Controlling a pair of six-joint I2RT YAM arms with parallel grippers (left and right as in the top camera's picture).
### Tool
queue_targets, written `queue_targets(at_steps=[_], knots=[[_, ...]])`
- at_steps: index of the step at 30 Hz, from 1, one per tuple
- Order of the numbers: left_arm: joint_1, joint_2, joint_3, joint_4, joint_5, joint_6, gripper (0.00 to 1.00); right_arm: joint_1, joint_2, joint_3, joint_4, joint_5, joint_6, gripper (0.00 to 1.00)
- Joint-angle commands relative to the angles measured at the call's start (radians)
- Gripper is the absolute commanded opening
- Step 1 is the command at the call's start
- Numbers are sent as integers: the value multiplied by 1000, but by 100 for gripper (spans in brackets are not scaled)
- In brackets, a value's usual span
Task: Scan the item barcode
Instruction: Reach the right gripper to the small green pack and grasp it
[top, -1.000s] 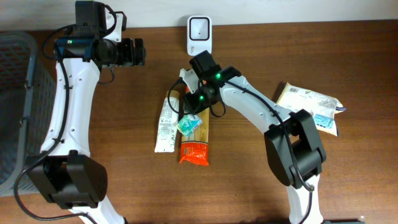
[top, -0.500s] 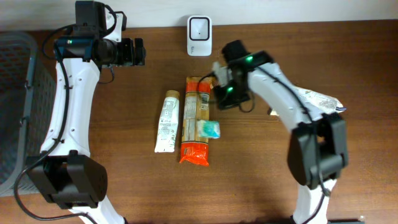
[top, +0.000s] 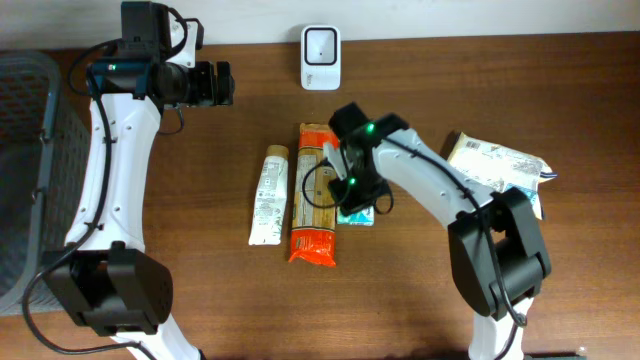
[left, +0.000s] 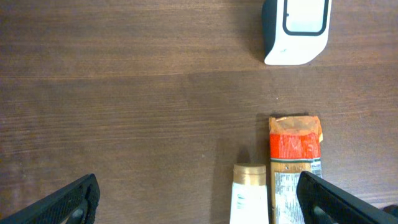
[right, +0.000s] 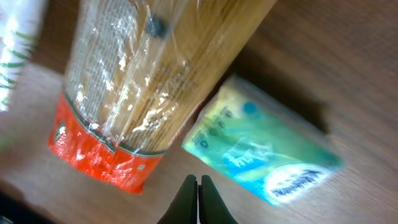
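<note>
Tissue packet (right: 267, 155) beneath bent right arm (top: 420, 175), right fingers (right: 188, 202) pressed together, left fingers (left: 68, 200) wide

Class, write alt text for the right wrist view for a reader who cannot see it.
The shut right gripper hovers empty over a wooden table, close to a spaghetti pack and a green-blue packet beside it.

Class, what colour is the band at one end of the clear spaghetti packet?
Red-orange; the band shows best in the right wrist view.
</note>
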Motion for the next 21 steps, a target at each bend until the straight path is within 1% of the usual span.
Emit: queue_targets(at_steps=[1,3,5,7,10,12,16,18,20,21], knots=[[1,0,1,1,1,2,99,21,-7,-92,43,-75,68,4],[1,0,1,1,1,2,99,35,-7,-137,64,-89,68,4],[1,0,1,1,1,2,99,34,-7,-139,85,-89,68,4],[1,0,1,1,1,2,99,30,-8,-138,113,-85,76,6],[1,0,1,1,1,2,99,-6,-7,-138,133,-42,168,7],[1,0,1,1,1,2,99,-40,-8,-138,173,-38,200,7],[1,0,1,1,1,2,99,-107,-8,-138,280,51,322,7],[1,0,1,1,1,2,99,-132,-8,-138,319,97,404,9],[1,0,1,1,1,2,99,-160,-8,-135,362,84,449,9],[1,0,1,1,1,2,99,-179,-8,-116,359,38,446,9]])
